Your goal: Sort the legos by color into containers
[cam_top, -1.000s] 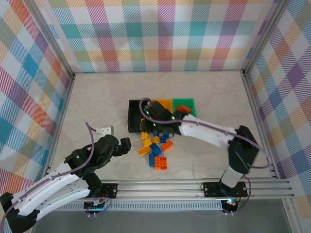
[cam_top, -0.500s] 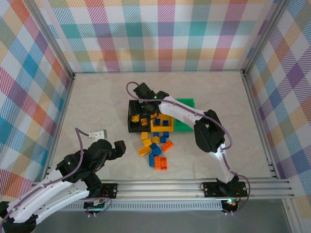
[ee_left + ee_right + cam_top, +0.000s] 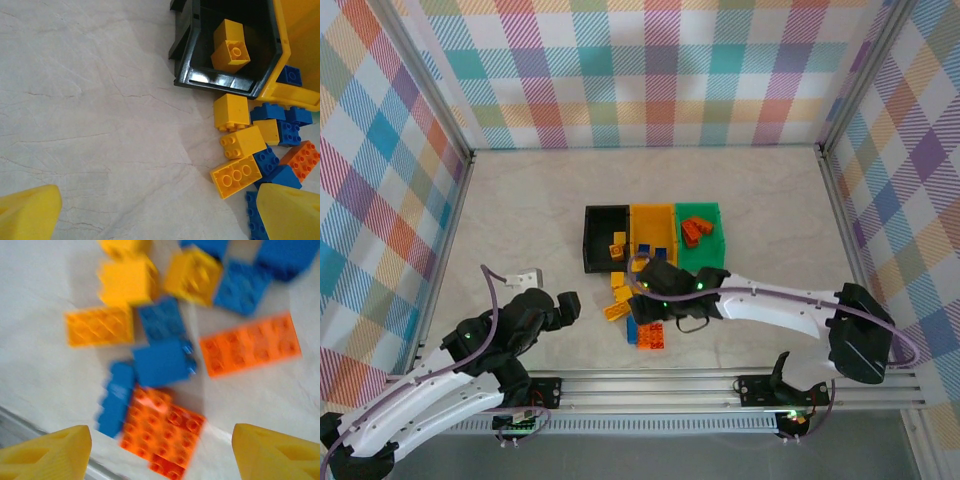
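Observation:
Three containers stand in a row: a black bin (image 3: 591, 238) holding yellow legos (image 3: 230, 46), a yellow bin (image 3: 653, 213) holding blue ones (image 3: 655, 248), and a green bin (image 3: 713, 212) holding orange ones (image 3: 696, 229). Loose legos (image 3: 632, 312) lie piled in front of the bins. My right gripper (image 3: 642, 303) hovers open over that pile. Between its fingertips (image 3: 274, 454) lies a cluster of orange bricks, untouched, with blue bricks (image 3: 161, 362) just beyond. My left gripper (image 3: 552, 291) stands open above bare table left of the pile, a yellow brick (image 3: 235, 175) near its right fingertip (image 3: 287, 210).
A long orange brick (image 3: 250, 344) and yellow bricks (image 3: 127, 282) lie further into the pile. The metal rail (image 3: 720, 382) runs along the table's near edge, close behind the orange cluster. Checked walls enclose the table; bare tabletop (image 3: 510, 210) lies to the left.
My right gripper has come back from over the black bin down to the pile, with its jaws opening wider. A yellow brick now lies in the black bin. The left arm has barely moved.

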You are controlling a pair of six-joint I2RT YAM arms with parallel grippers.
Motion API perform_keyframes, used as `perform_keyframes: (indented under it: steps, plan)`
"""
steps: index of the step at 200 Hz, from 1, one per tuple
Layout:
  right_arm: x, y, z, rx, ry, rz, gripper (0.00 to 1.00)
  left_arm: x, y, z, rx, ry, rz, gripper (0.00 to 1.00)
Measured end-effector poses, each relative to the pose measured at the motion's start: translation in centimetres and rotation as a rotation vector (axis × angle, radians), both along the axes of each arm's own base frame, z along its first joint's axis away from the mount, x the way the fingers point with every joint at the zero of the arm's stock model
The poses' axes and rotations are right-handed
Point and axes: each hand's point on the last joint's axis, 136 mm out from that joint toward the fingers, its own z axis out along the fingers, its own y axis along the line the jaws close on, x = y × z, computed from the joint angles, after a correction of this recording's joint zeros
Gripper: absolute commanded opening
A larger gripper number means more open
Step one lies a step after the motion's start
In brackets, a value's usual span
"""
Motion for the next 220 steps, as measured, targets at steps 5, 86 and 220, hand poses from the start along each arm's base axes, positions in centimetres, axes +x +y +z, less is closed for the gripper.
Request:
perform_keyframes:
  steps: [5,86,220]
  plan:
    - [-0.5,-0.4,-0.8,-0.022,0.012,0.000,0.74,0.0,0.0,-0.1,0.003,0.003,0.000,1.00]
    - [-3.0,-2.3,-6.1,-0.117,0.102,-0.099,0.55,0.0,0.1,-0.6,0.017,0.012,0.002,1.00]
    - [-2.0,-5.1,-6.9,-0.211,0.061,-0.165,0.50,0.2,-0.1,-1.0,0.024,0.016,0.003,1.00]
